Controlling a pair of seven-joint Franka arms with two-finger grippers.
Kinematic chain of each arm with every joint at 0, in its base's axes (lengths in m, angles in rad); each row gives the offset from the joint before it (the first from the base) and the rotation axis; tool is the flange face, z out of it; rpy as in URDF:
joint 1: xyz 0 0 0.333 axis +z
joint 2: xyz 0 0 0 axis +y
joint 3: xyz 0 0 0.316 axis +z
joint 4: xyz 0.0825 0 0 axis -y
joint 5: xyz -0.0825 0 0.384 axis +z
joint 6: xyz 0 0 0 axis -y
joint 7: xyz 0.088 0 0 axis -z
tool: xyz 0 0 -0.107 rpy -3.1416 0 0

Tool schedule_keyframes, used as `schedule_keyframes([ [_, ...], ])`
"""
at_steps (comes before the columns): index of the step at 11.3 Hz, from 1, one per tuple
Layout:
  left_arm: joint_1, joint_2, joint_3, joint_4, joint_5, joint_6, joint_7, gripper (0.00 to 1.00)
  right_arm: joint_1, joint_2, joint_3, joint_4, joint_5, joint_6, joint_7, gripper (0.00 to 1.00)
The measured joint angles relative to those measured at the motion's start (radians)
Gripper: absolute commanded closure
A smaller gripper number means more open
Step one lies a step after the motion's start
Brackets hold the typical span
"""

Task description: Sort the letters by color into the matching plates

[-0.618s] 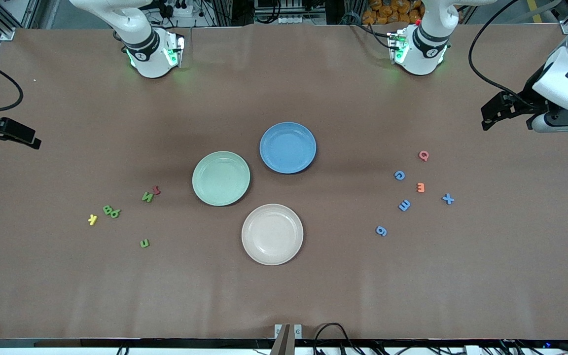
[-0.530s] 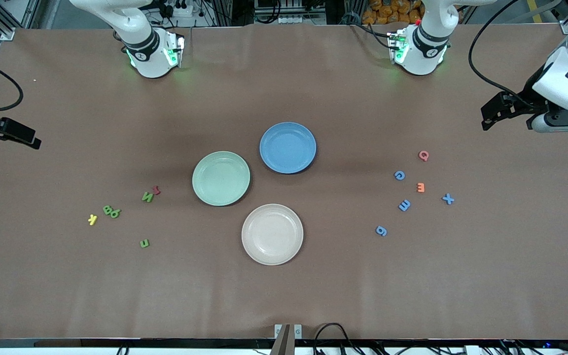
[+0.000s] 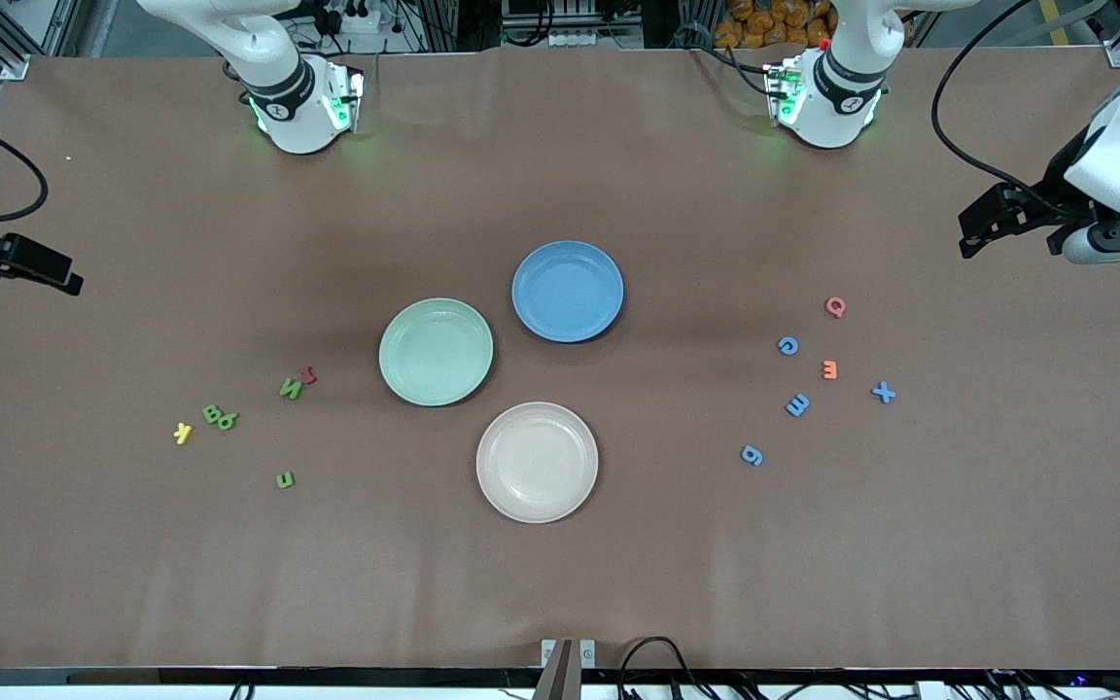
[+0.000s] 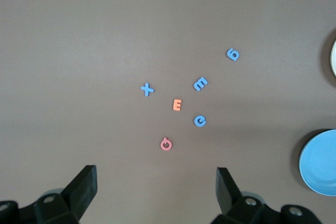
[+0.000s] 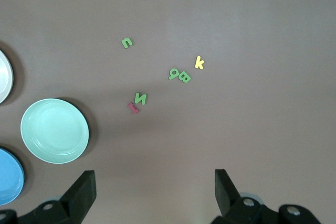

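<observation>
The mint green plate and the blue plate sit mid-table, both empty. Four green letters lie toward the right arm's end: an N, a touching pair and a small one. Four blue letters lie toward the left arm's end: G, M, X and 6. My left gripper is open and empty, high above the table at its end. My right gripper is open and empty, high at its own end.
A beige-white plate sits nearest the front camera. A red letter touches the green N and a yellow K lies by the green pair. An orange E and a pink Q lie among the blue letters.
My left arm has shifted slightly toward its own end of the table. Nothing else has moved.
</observation>
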Motion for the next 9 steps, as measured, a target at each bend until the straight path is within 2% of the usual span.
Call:
schedule_keyframes([
  [9,0.013,0.008,0.0,-0.005,0.0,-0.015,0.0,0.0,0.0,0.008,0.0,-0.007,0.0,0.002,0.0,0.0],
])
